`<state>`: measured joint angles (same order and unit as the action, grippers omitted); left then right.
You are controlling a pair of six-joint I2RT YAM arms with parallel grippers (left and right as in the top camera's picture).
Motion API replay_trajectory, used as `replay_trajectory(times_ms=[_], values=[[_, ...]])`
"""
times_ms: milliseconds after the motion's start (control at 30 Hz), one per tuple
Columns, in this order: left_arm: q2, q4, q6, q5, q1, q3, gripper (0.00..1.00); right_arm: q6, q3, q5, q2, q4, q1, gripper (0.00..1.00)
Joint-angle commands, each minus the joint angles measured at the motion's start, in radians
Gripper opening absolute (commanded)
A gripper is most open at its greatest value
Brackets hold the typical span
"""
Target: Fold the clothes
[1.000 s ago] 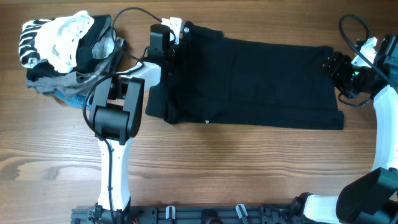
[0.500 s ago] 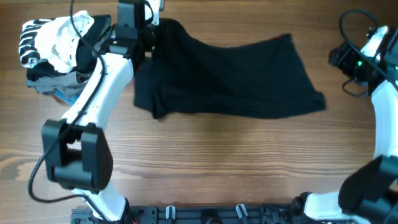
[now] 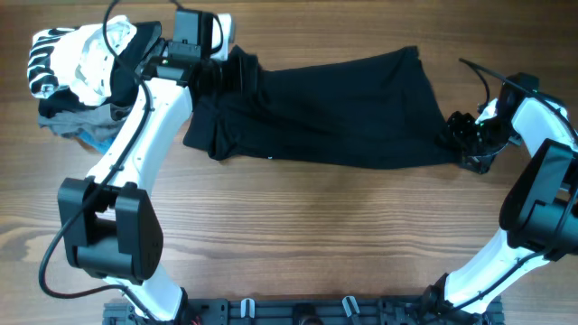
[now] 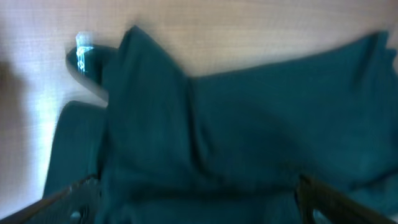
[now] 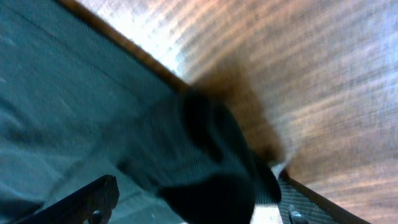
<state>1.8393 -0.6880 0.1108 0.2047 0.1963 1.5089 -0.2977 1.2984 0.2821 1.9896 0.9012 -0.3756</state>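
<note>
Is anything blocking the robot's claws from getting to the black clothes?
No, nothing visible is in the way. The left gripper is well above the black garment and the right gripper is right at it.

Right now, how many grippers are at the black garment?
1: left gripper open in the air, well above the black garment; right gripper at its lower-right corner.
</note>
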Motion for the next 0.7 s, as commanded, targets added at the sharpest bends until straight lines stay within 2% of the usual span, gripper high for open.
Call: replay_trajectory(times_ms=[0, 33, 67, 167, 200, 267, 333, 367, 400, 433, 467, 600, 667], values=[[-0.018, -0.243, 0.002, -0.046, -0.003, -0.014, 1.0, -0.007, -0.063, 0.001, 0.001, -0.043, 0.002, 0.86], [-0.003, -0.315, 0.009, -0.046, -0.004, -0.053, 1.0, 0.031, -0.071, 0.046, 0.0, -0.056, 0.002, 0.86], [0.001, -0.323, 0.019, -0.047, -0.006, -0.095, 1.0, 0.042, -0.071, 0.066, 0.0, -0.056, 0.002, 0.87], [0.001, -0.227, 0.085, -0.045, -0.039, -0.225, 1.0, 0.09, -0.071, 0.116, 0.0, -0.055, 0.002, 0.86], [0.001, -0.157, 0.088, -0.031, -0.054, -0.265, 1.0, 0.106, -0.071, 0.139, 0.0, -0.05, 0.002, 0.86], [0.011, 0.103, 0.087, -0.022, -0.068, -0.416, 1.0, 0.116, -0.071, 0.165, 0.0, -0.036, 0.002, 0.85], [0.016, 0.204, 0.088, 0.01, -0.068, -0.47, 0.99, 0.124, -0.071, 0.165, 0.0, -0.028, 0.002, 0.85], [0.016, 0.225, 0.088, 0.027, -0.068, -0.486, 0.88, 0.139, -0.071, 0.172, 0.0, -0.024, 0.002, 0.85], [0.016, 0.21, 0.088, 0.031, -0.068, -0.489, 0.69, 0.142, -0.071, 0.176, 0.0, -0.016, 0.002, 0.85], [0.016, 0.167, 0.087, 0.029, -0.069, -0.489, 0.24, 0.141, -0.071, 0.175, 0.0, -0.006, 0.002, 0.84], [0.013, 0.105, 0.088, 0.029, -0.079, -0.486, 0.04, 0.142, -0.071, 0.175, 0.0, 0.004, 0.002, 0.84], [-0.056, -0.158, 0.088, -0.008, -0.186, -0.475, 0.04, 0.172, -0.08, 0.221, 0.0, 0.052, 0.008, 0.85], [-0.104, -0.193, 0.079, -0.008, -0.222, -0.475, 0.04, 0.174, -0.103, 0.25, 0.0, 0.034, 0.027, 0.85]])
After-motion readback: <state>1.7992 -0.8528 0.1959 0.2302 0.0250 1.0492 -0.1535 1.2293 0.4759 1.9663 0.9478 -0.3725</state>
